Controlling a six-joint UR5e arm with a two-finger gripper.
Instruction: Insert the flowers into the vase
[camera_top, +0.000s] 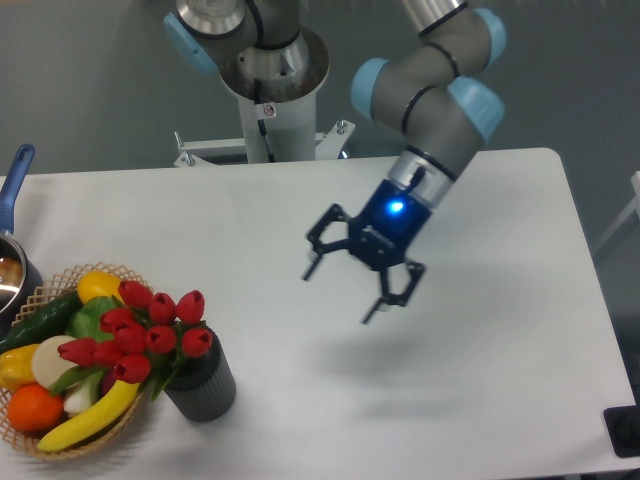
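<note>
The flowers (135, 330), red tulips with green stems, stand in the vase (203, 386), a short dark grey ribbed cylinder near the table's front left. The buds lean left over the basket. My gripper (340, 295) hangs open above the middle of the table, well to the right of the vase and clear of it. Nothing is between its fingers.
A wicker basket (25, 443) with a banana, orange, cucumber and other produce sits at the front left, touching the tulips. A pot with a blue handle (12, 180) is at the left edge. The robot's base column (268, 90) stands behind the table.
</note>
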